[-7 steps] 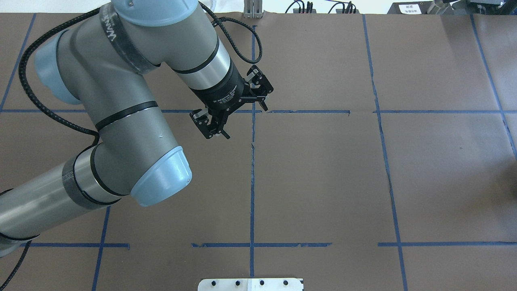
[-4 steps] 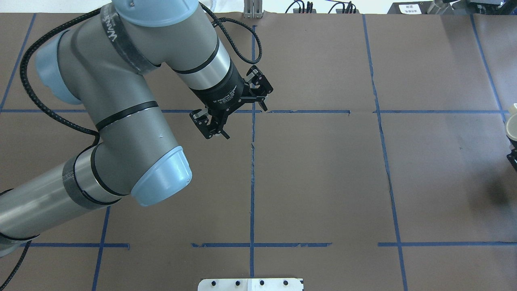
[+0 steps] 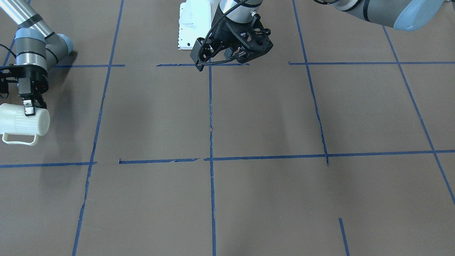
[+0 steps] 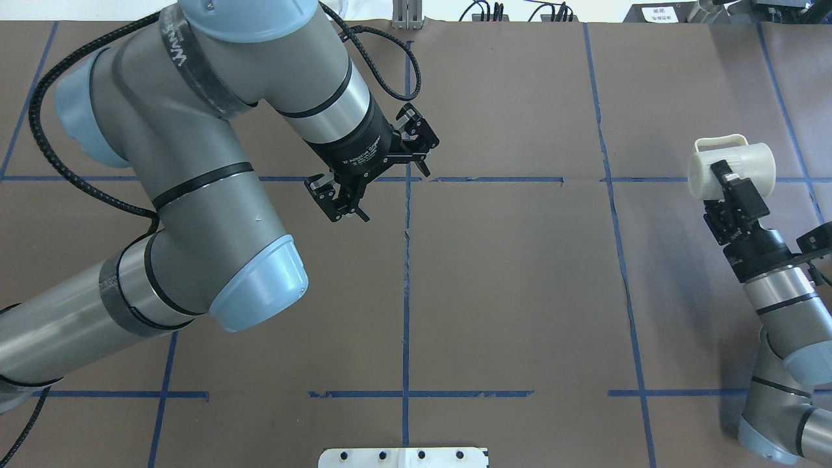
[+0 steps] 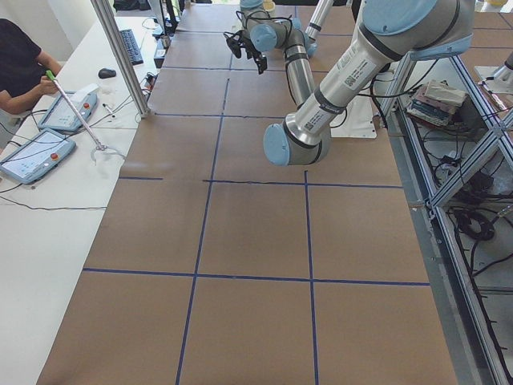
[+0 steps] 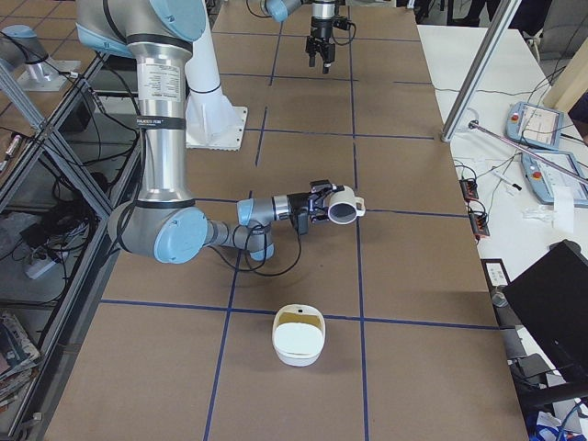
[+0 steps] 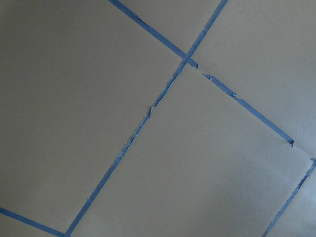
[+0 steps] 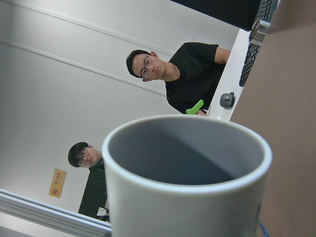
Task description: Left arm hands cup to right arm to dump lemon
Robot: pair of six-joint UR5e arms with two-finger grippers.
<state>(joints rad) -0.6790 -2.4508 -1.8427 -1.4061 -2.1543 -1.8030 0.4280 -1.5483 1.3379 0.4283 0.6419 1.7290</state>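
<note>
White lettering [image 4: 359,155] was printed on the black collar of the left gripper [image 4: 395,197]; "Adaptive Gripper" was made out there. Letters on a black strap [image 4: 188,62] round the left arm [image 4: 214,201] and on a white label [image 4: 656,13] could not be read.

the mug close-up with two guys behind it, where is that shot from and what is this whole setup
That close-up comes from a camera on the wrist of the arm holding the mug; the men are onlookers in the room. The setup is two robot arms at a table covered in brown paper with blue tape lines. The overhead picture looks down from behind the robot: the left gripper hangs open and empty, while the right gripper clamps the white mug sideways in the air. The other pictures come from across the table, both table ends and the left wrist. From the right end, a white bowl holding something yellowish shows on the paper.
</note>
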